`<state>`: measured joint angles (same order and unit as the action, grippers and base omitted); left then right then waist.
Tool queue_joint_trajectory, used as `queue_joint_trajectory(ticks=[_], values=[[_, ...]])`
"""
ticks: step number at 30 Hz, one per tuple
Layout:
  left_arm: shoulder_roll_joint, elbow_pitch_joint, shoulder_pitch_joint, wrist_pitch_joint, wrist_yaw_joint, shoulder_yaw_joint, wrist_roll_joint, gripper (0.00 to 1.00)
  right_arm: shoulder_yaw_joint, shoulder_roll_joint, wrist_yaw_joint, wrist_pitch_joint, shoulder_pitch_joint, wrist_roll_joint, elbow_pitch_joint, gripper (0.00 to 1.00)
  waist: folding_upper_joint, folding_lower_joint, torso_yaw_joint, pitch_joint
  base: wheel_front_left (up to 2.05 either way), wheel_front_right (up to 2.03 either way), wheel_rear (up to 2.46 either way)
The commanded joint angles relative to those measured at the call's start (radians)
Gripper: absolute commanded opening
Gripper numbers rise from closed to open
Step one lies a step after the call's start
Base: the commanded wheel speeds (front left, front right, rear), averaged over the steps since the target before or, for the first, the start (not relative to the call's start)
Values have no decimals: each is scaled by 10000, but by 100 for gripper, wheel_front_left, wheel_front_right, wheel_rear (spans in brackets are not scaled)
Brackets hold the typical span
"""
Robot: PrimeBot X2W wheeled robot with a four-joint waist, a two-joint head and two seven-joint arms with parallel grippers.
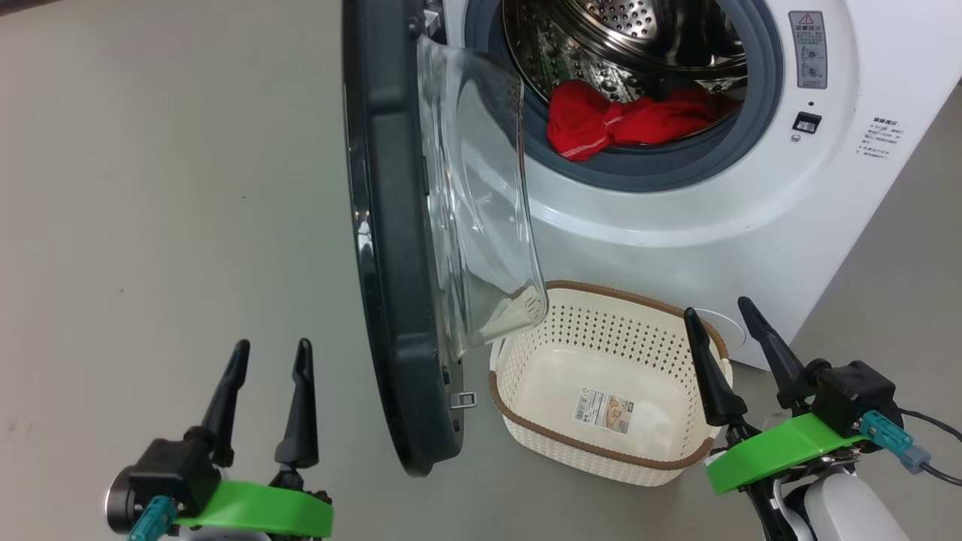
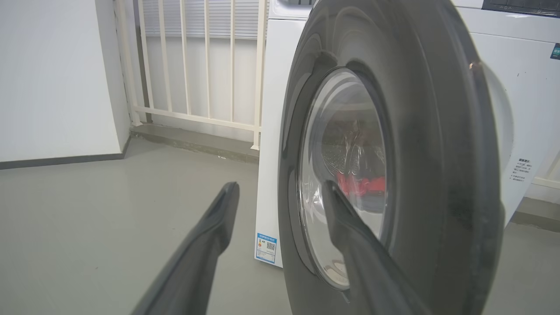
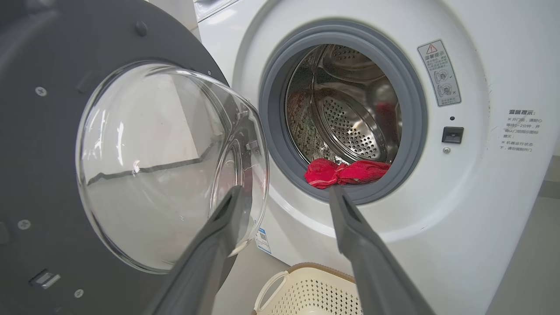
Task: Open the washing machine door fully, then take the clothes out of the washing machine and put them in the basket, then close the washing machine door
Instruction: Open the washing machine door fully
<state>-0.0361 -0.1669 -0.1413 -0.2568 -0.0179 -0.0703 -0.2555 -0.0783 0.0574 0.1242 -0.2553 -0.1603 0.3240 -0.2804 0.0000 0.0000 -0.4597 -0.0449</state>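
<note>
Head view: the washing machine door [image 1: 391,225] runs off the top edge, and its glass bowl [image 1: 481,210] overlaps the basket [image 1: 616,330] at its far-left corner. The clothes [image 1: 624,124] trail back into the drum [image 1: 616,45], full extent hidden. Through the door glass in the left wrist view they're a red smear, perhaps two garments. The sticker [image 1: 603,409] print is too small to read.

Head camera looks down; both wrist cameras closely face the shared washing machine door [image 1: 391,225].
</note>
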Motion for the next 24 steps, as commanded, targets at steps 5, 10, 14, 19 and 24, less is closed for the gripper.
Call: queue_joint_trajectory(ticks=[5, 10, 14, 19, 24], values=[[-141, 267, -229, -49, -82, 265, -5, 0, -278, -31, 65, -64, -166, 221, 184, 100, 0, 0, -4, -22, 0, 0, 0], [-141, 559, -395, -49, -96, 170, 82, 0, -312, -34, 65, -64, -168, 233, 161, 100, 0, 0, -1, -25, 0, 0, 0], [-141, 1203, -637, -49, -32, 132, 80, 0, -373, 2, 65, -64, -188, 240, 152, 100, 0, 0, 16, 3, 0, 0, 0], [-141, 2201, -1010, -49, 32, 113, -178, 0, -446, 19, 65, -64, -176, 238, 117, 100, 0, 0, 80, 72, 0, 0, 0], [-141, 3365, -1412, -49, -54, -246, -273, 0, -503, 26, 65, -64, -163, 237, 88, 100, 0, 0, 159, 100, 0, 0, 0]])
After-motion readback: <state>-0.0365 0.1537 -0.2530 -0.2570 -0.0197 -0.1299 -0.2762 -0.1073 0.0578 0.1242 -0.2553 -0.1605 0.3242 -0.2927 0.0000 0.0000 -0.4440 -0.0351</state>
